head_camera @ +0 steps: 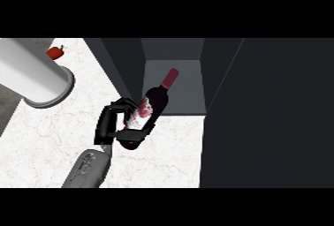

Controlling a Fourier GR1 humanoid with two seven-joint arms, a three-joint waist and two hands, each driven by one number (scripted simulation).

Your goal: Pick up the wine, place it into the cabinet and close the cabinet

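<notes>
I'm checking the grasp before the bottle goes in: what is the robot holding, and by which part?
The left hand holds the wine bottle by its lower body, around the label; neck points into the cabinet.

Dark wine bottle (151,108), red-capped neck, white-and-red label, tilted with neck inside the open dark cabinet (173,84), door (267,114) ajar.

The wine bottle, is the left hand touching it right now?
Touching. In the head view the left hand has its fingers curled round the lower body of the wine bottle.
</notes>
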